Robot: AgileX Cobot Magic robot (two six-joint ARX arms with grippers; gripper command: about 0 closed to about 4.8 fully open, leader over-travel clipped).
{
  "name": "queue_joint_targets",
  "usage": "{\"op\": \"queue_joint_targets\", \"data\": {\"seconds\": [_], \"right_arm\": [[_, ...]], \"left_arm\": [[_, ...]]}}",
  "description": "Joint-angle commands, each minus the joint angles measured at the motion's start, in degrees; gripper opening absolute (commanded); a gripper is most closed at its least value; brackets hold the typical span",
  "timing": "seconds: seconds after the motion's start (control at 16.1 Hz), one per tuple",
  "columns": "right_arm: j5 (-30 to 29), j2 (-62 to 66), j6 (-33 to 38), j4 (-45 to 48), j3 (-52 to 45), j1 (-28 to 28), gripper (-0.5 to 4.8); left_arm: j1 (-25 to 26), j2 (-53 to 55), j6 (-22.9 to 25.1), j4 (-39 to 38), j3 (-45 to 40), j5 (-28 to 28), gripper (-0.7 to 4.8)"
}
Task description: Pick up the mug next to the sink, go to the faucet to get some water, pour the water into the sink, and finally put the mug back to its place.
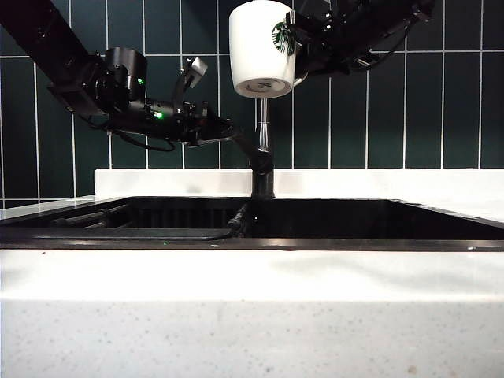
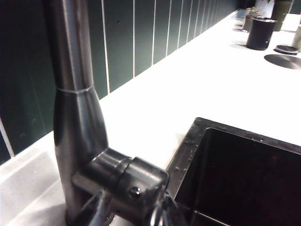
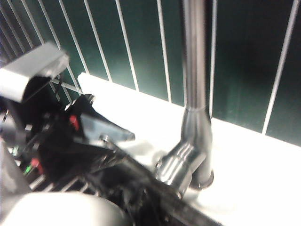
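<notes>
Nearest to me is the white speckled bench, and set into it the sink, a dark basin; I can make out no water in it.

Behind the sink's back edge stands the faucet, upright, with its lever handle angling off to the left in the exterior view. My left gripper sits right at that lever. The left wrist view shows the dark hub of the lever between its jaws, which are partly open; whether they press on it I cannot tell. So the lever's long axis runs out toward the left arm, and the left arm is plainly the nearer one for working it.

Above, my right gripper has its jaws clamped on the mug, on the handle side as far as I can tell. The mug hangs high over the sink, in line with the faucet pipe and roughly upright. I cannot see into it, so its contents are unknown to me, and no water is visibly running.

My reading: the mug is being placed for filling, and the next move turns on the lever.
</notes>
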Motion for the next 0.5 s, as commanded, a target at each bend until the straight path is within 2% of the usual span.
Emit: {"op": "queue_joint_targets", "data": {"seconds": [0.06, 0.43, 0.5], "right_arm": [[-0.96, -0.74, -0.96, 2.32, 0.55, 0.11, 0.08], [-1.01, -0.20, -1.31, 2.54, 0.55, 0.11, 0.08], [-1.01, -0.20, -1.33, 2.56, 0.55, 0.11, 0.08]], "left_arm": [[0.24, -0.15, 0.35, 0.76, 0.31, -2.95, 1.52], [0.24, -0.15, 0.46, 0.79, 0.31, -4.50, 1.52], [0.24, -0.15, 1.38, 0.81, 0.31, -6.14, 1.52]]}}
